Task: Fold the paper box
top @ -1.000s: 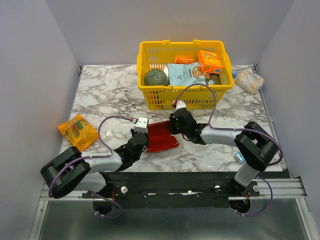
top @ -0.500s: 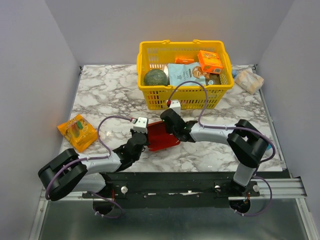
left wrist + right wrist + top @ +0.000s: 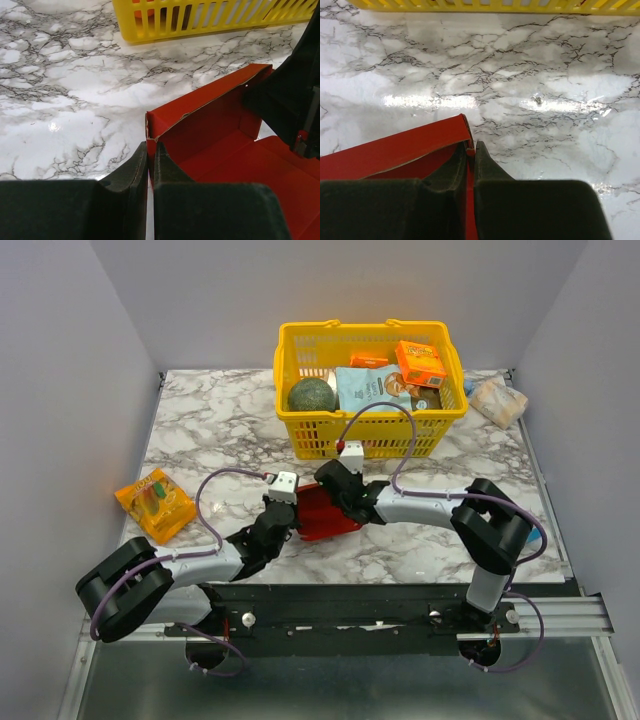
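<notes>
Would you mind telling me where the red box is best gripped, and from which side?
Grip the box by a thin upright wall, pinching across the cardboard near a corner. The left gripper does so from the near left, the right gripper from the right; the flat base offers no hold.

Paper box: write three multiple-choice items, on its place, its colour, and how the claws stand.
1. The paper box lies: A. at the far left corner B. on the marble table, near its front edge C. off the table
2. Its colour? A. red B. blue C. white
3. The left claw and right claw are: A. wide open B. each shut on a box wall C. off the box

B: top view shows it there. A: red in every view. B: both wrist views show cardboard pinched.
</notes>
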You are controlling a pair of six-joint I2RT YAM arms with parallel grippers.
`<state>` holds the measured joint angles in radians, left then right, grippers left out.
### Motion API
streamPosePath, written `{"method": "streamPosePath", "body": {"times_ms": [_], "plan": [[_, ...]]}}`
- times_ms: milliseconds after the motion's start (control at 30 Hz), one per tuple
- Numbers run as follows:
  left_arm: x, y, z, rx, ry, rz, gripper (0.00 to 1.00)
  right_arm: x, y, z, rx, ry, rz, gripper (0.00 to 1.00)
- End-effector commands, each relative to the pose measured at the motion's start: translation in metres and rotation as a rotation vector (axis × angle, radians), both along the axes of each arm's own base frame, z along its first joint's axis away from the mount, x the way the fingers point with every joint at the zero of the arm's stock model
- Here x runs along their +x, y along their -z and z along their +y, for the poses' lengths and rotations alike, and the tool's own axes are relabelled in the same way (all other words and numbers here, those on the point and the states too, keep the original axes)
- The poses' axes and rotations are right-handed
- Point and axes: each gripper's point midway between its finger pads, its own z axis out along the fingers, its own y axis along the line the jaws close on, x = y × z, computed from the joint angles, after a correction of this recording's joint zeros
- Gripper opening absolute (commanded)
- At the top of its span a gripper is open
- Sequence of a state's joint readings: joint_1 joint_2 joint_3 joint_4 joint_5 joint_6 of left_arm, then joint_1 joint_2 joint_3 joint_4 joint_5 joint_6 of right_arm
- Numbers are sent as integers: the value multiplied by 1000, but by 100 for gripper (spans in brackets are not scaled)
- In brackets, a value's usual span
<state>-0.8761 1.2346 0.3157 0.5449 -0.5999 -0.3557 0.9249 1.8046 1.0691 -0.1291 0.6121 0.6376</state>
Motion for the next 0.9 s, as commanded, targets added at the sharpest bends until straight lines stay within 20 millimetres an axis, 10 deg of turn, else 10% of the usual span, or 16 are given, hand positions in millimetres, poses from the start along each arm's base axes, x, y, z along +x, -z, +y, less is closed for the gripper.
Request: {"method": "streamPosePath", "body": {"times_ms": [0, 300, 633, 867], "plan": [[7, -10, 13, 1, -67, -35, 0, -14, 38, -118, -467, 213, 51, 1], [5, -10, 0, -28, 0, -28, 0, -9, 33, -114, -424, 255, 26, 1], [8, 4, -19, 17, 70, 34, 0, -14, 41, -67, -249, 30, 110, 1], [20, 17, -19, 52, 96, 114, 0, -41, 17, -46, -72, -104, 160, 46]]}}
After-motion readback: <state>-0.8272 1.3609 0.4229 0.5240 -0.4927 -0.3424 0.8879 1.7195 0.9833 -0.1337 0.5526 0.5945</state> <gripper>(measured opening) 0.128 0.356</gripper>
